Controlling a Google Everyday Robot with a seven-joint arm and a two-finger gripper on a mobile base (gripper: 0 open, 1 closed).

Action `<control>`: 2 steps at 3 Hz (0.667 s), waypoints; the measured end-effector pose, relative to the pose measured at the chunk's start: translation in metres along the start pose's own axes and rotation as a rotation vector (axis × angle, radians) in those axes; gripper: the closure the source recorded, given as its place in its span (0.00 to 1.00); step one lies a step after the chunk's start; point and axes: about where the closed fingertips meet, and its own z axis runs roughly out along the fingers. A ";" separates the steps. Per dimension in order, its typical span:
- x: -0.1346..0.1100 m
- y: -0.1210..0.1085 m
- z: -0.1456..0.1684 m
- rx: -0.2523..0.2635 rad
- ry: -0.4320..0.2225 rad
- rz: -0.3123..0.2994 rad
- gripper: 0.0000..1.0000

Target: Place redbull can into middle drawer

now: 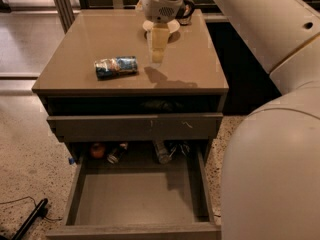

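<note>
Pale yellow against the tan wood, the gripper (157, 56) hangs tip-down in the upper centre of the frame, above the cabinet top (195, 69). Whether it is open or closed cannot be told. It has hold of nothing: the redbull can (116, 66) lies on its side on the top, apart from it, to the left and a little lower in the frame. Pointing mostly down probably suits a grasp from above.

Behind the gripper a white bowl (173, 27) is mostly hidden. Below, the scratched drawer front (135, 127) is shut, while the middle drawer (135, 199) stands pulled out at the bottom, its floor bare, likely ready for the can. In the dark cavity behind it sit an orange-red round object and containers that are hard to identify. The robot's white arm (272, 174) cuts off the right side.
</note>
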 end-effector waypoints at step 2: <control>-0.013 0.008 0.015 -0.032 -0.006 -0.048 0.00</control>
